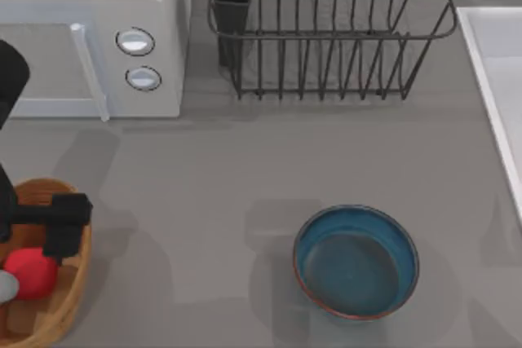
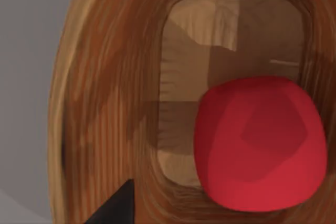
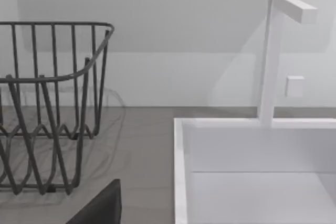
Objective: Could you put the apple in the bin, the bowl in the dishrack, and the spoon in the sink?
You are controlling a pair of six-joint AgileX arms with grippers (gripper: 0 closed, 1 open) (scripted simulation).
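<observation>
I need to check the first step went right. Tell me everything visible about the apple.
The apple is plain bright red, roundish and slightly lumpy, with a matte skin and no stem showing. It lies inside the bin, on its lighter wooden floor toward one side, at the table's near left. The left tool is just above it, apparently not gripping it.

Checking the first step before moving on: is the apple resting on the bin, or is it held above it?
Resting on the bin. The left wrist view shows the apple on the bin floor; the top view has the left gripper above them.
</observation>
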